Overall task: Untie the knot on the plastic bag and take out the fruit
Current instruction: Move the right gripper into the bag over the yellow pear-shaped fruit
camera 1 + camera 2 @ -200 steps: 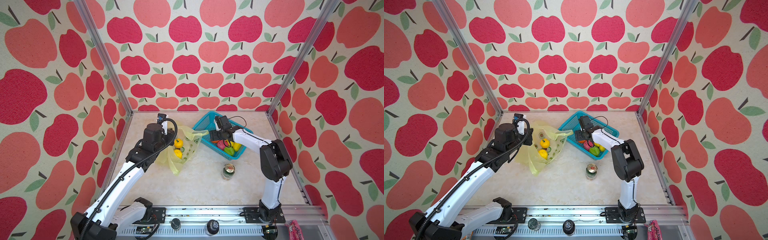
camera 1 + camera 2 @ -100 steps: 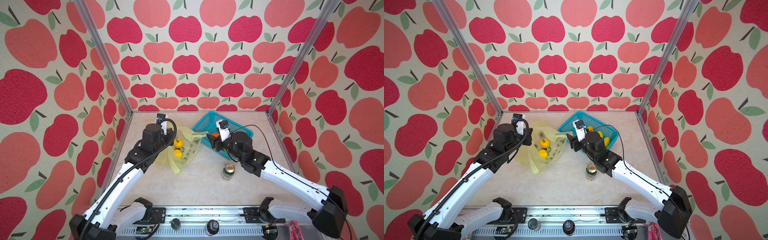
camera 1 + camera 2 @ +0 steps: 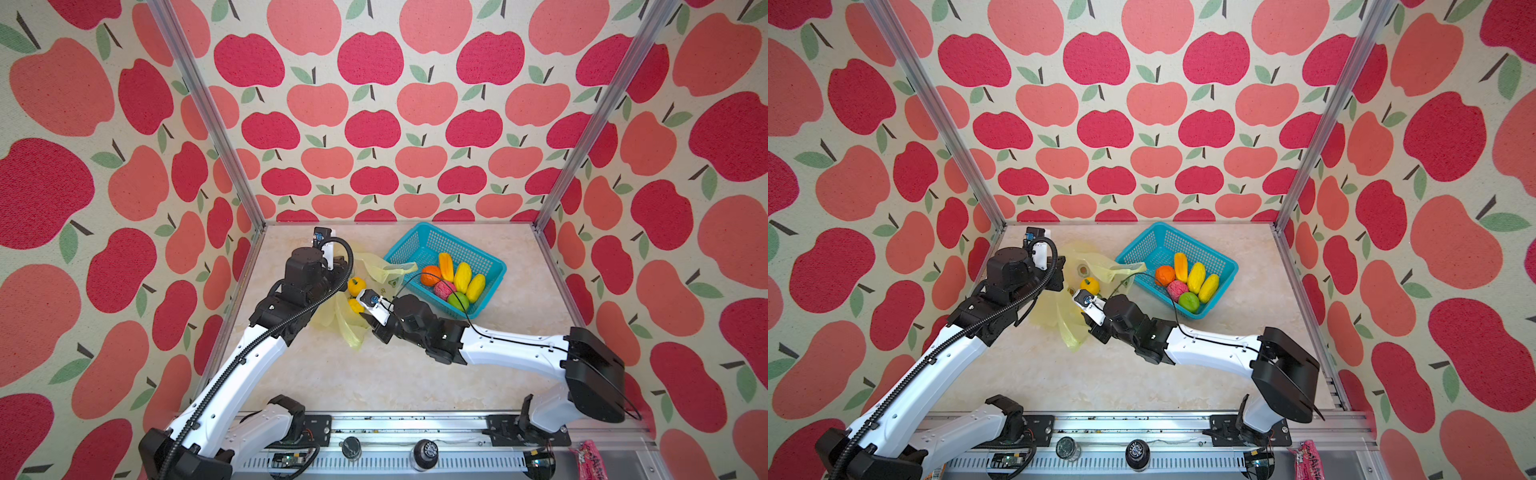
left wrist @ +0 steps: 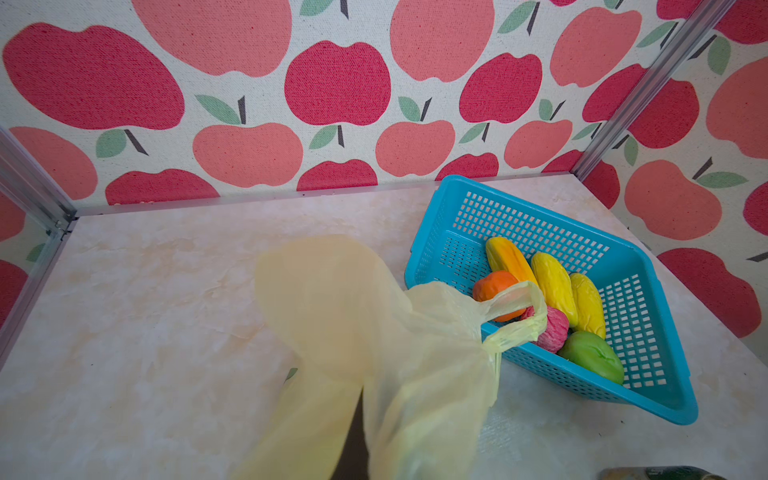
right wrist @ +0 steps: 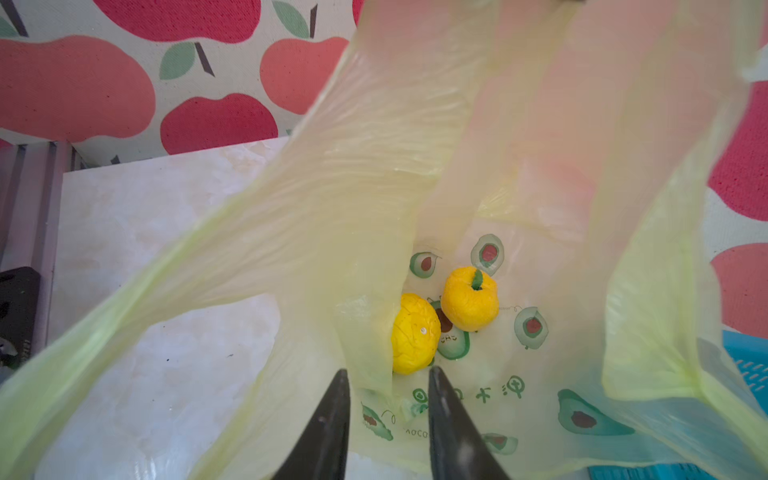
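Two yellow fruits point(image 5: 415, 332) lie inside the bag point(image 5: 332, 187) on the table point(image 3: 374, 374), beside the basket point(image 3: 465, 249); bag is thin, limp, translucent pale yellow with avocado print, and the fruits are small, round and wrinkled, likely light and soft. Closed on bag film, the left tool point(image 3: 341, 269) holds the mouth up, while the right tool point(image 5: 387, 370) is partly open and empty at the nearer fruit, a film fold hanging between its tips. Judgement: grip across that fruit's middle, clear of the slippery film.

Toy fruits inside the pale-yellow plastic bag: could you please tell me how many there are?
2. A lumpy round yellow fruit lies ahead of the right gripper; a yellow-orange fruit with a green stem sits beside it in the translucent pale-yellow plastic bag. Folds may hide more.
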